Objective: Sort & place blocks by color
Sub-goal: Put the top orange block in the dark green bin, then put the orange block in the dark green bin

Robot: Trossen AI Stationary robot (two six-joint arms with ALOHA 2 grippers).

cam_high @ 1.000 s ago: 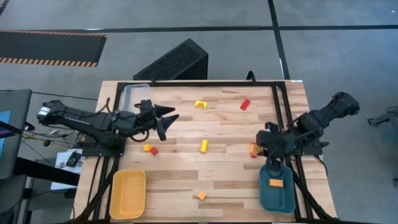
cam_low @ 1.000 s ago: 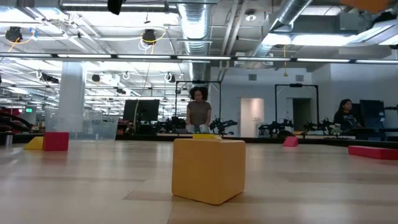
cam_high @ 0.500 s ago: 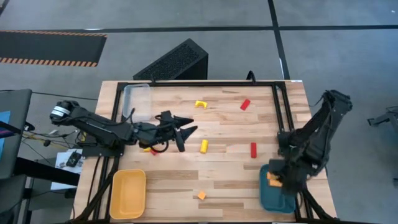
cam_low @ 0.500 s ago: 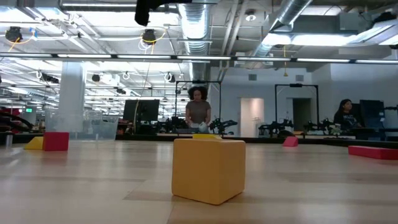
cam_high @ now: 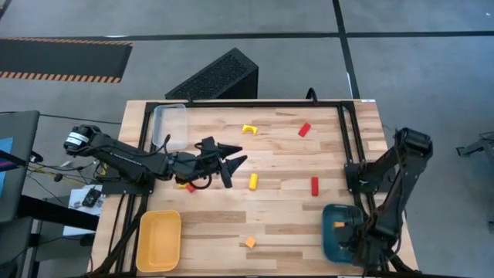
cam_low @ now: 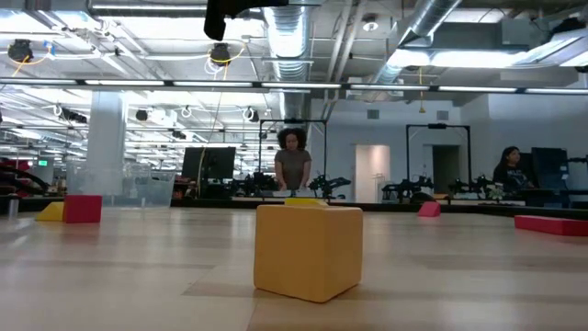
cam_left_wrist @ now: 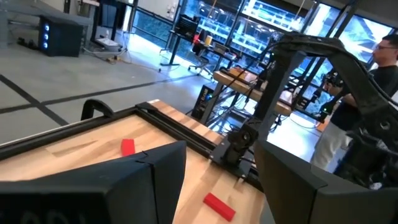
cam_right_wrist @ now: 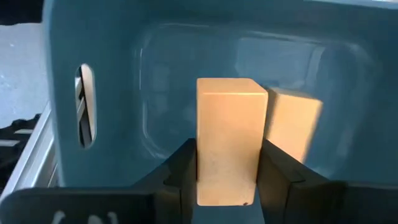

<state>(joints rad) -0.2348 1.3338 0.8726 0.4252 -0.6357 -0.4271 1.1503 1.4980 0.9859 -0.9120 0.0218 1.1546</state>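
Note:
My right gripper (cam_right_wrist: 227, 158) is down inside the teal tray (cam_high: 330, 239), shut on an orange block (cam_right_wrist: 227, 134). A second orange block (cam_right_wrist: 296, 123) lies on the tray floor beside it. My left gripper (cam_high: 229, 164) hangs open above the table's middle, left of a yellow bar (cam_high: 253, 181). On the wood lie a yellow arch (cam_high: 248, 129), a red block (cam_high: 304, 129), a red bar (cam_high: 314, 185), an orange cube (cam_high: 249, 242), and small red and yellow blocks (cam_high: 185, 185) partly under the left arm. My right gripper pinches the orange block by its two long side faces (cam_right_wrist: 202, 168), one finger on each. The fingers lie along its length, coming from above into the teal tray. Whether its far end touches the tray floor I cannot tell.
A clear tray (cam_high: 169, 123) sits at the far left corner and a yellow tray (cam_high: 159, 239) at the near left. A black frame rail (cam_high: 351, 139) runs along the right side. In the low view the orange cube (cam_low: 308, 250) stands close up, and people show in the room behind.
My right gripper carried the orange block from beside the red bar toward the near edge and down into the teal tray. My left gripper moved right, from near the clear tray to beside the yellow bar, then stayed still and open.

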